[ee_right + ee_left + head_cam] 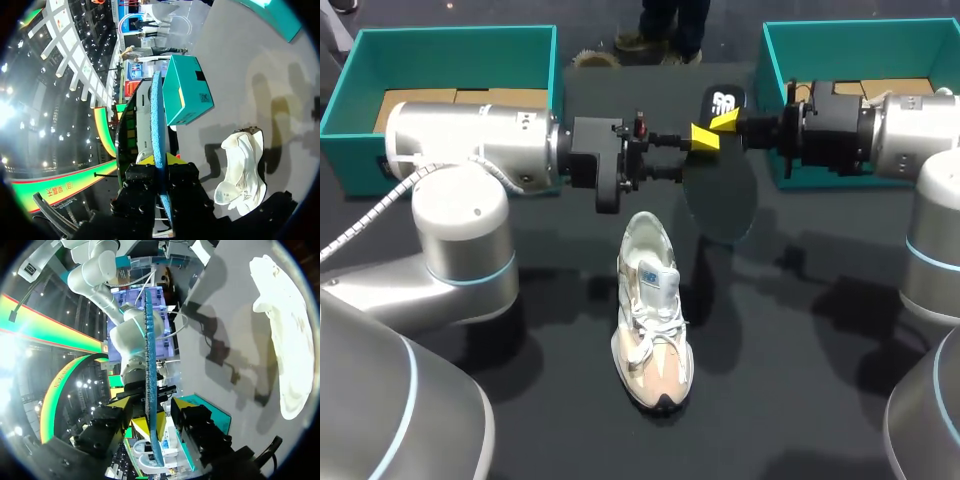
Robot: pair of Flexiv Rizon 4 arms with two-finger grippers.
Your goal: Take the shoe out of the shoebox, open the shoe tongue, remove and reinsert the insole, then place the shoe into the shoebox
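Your right gripper (159, 159) has its fingers closed on the thin blue-edged insole (156, 110), held in the air behind the white-beige sneaker (652, 315) standing on the tabletop (800, 330). Whether your left gripper (152, 401) grips the insole too, you cannot tell.

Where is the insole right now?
In the head view the insole hangs in mid-air over the table's middle, pinched by the right gripper, next to the open left gripper and just beyond the shoe.
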